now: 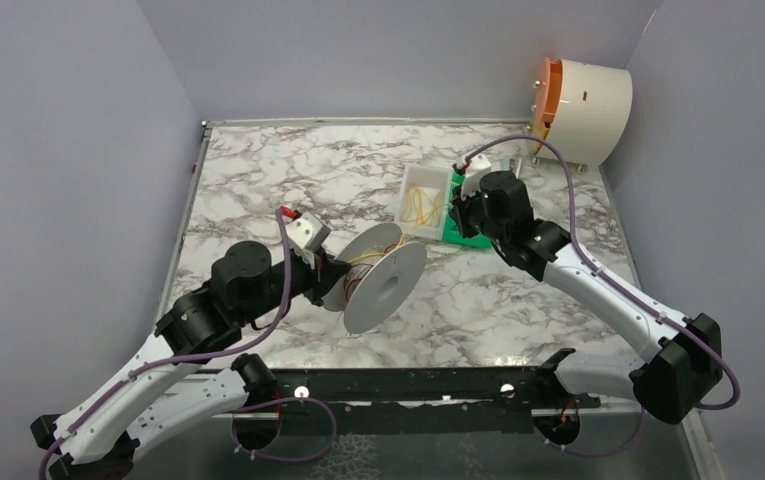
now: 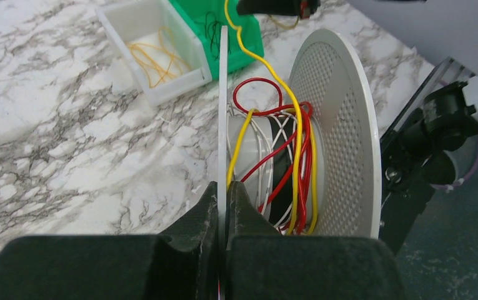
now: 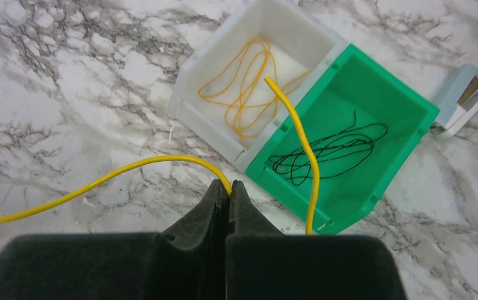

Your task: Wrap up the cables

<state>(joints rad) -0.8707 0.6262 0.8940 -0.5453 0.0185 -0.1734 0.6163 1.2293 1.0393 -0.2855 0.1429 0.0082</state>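
Marble table (image 1: pixel 258 190), yellow cable (image 3: pixel 99 181) stretched leftward from right gripper (image 3: pixel 227 187)

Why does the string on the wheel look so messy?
The red wire on the spool has sprung into a loose loop poking above the other wraps, which cross each other unevenly. The yellow cable is only partly wound.

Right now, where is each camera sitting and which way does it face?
Top external: above and behind the bases, looking down on the table and both arms.
Left wrist: behind the left hand, clamped on the spool flange, facing the bins.
Right wrist: behind the right hand, pinching the yellow cable, looking down.
Shared: all show the white bin and green bin.
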